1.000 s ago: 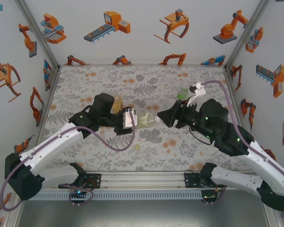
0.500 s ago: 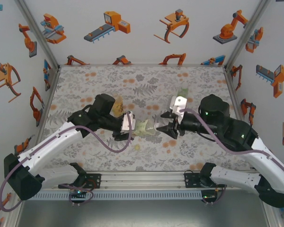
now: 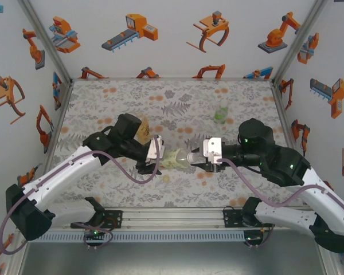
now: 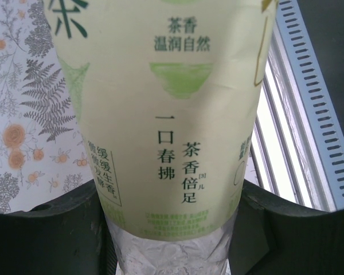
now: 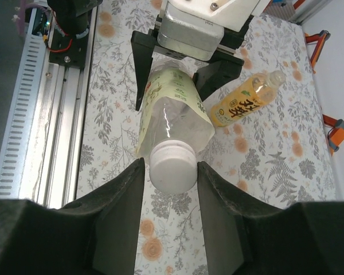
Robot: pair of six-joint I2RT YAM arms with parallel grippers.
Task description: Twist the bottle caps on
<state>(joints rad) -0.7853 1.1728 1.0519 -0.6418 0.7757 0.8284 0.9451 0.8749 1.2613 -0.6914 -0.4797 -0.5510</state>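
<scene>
Pale bottle hangs sideways in the air over mid-table, L gripper squeezed tight on its bottom end. Amber bottle lies just far-left of it. Green bottle stands far right. White cap sits on pale bottle's neck, R gripper fingers close round it; can't tell if they pinch.

Floral tablecloth lies flat; robot-print walls surround it.
</scene>
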